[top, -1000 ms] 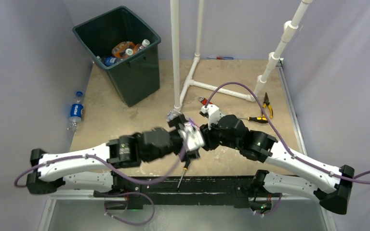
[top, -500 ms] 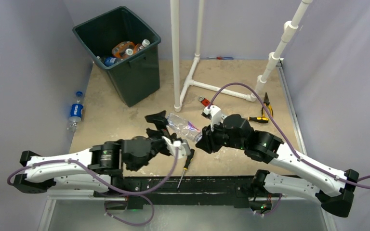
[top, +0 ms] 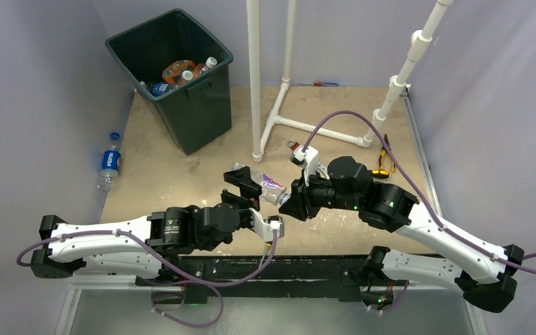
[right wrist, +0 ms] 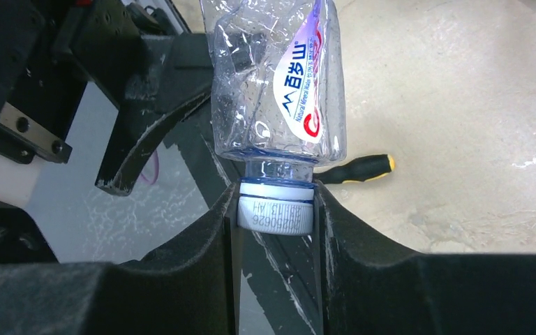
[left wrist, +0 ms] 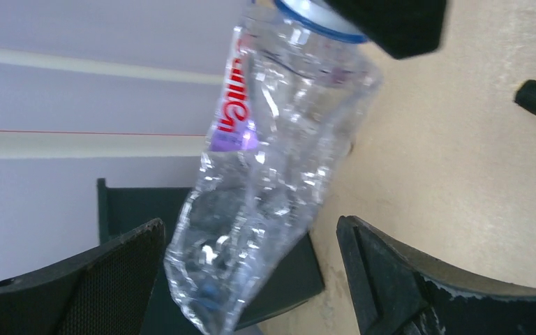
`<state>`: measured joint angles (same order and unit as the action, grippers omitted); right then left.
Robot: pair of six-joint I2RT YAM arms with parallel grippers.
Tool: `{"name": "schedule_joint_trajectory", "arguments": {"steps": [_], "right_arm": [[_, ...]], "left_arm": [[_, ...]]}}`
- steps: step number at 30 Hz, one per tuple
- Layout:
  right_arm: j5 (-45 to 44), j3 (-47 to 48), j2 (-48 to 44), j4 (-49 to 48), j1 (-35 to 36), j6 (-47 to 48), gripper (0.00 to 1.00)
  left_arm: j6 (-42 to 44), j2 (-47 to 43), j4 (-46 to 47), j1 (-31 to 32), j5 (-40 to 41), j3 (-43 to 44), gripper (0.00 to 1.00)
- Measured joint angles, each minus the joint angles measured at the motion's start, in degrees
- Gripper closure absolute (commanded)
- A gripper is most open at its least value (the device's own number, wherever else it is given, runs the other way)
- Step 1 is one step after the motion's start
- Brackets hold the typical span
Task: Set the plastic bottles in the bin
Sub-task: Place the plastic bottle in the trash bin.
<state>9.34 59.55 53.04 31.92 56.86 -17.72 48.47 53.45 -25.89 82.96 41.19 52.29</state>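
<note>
Hanging above the tabletop (top: 174,174) at the centre of the overhead view, a crushed clear bottle (top: 264,184) with a red-lettered label is pinched by its white cap in the clenched right hand (right wrist: 276,209). A second ago the left hand (top: 246,190) was bunched right up against that grip. It then drew back to the left with its jaws spread, and it has now come forward again, so the bottle's crumpled body sits between its wide-open fingers (left wrist: 105,272), apparently not yet touched. This looks like a handover being set up, since the left arm sits on the side of the bin (top: 195,118) in the upper left of the frame, where several bottles (top: 181,72) already lie. Another blue-labelled bottle (top: 110,162) waits at the left edge, outside the tabletop.
</note>
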Motion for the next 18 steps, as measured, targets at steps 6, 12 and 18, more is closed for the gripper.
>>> {"name": "schedule_joint_trajectory", "arguments": {"steps": [6, 12, 18], "right_arm": [[2.38, 0.44, 0.9, 1.11, 0.0, 0.55, 1.0], [4.04, 1.99, 1.01, 1.2, 0.0, 0.9, 1.0], [5.38, 3.61, 1.01, 1.09, -0.44, 0.72, 1.0]], "left_arm": [[5.29, 3.13, 4.24, 0.0, 2.86, 0.09, 0.31], [8.11, 3.65, 5.99, 0.0, 4.07, -0.15, 0.51], [9.73, 3.17, 6.54, 0.33, 4.37, -0.81, 0.79]]}}
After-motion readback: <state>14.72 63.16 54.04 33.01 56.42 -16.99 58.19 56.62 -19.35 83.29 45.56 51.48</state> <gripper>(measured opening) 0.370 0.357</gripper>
